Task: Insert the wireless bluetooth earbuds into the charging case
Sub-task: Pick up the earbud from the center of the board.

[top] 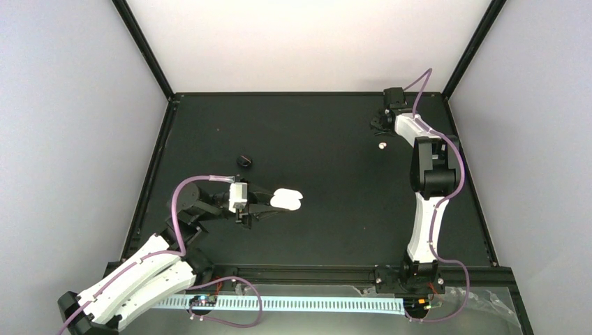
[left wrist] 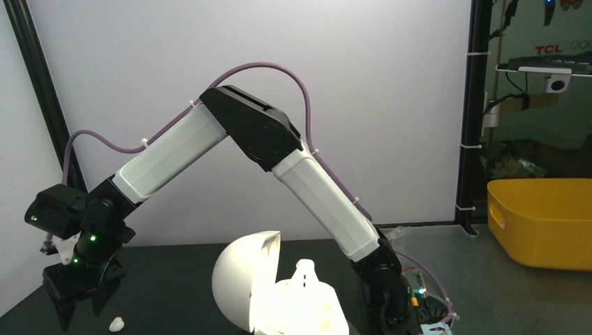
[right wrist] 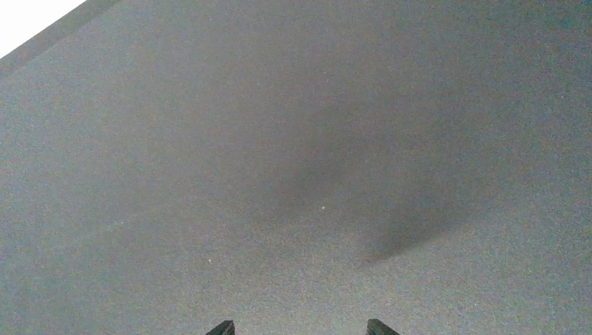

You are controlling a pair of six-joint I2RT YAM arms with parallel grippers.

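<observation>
From above, the left gripper (top: pixel 274 202) is pinched tight on the charging case (top: pixel 287 199). The case is a smooth, shiny white oval. It lies longways left to right, left of the middle of the dull black table (top: pixel 328 230).

In the left wrist view, the case gapes open like a round shell.

In the right wrist view, the right gripper (right wrist: pixel 300 329) has its tips apart and holds nothing.
</observation>
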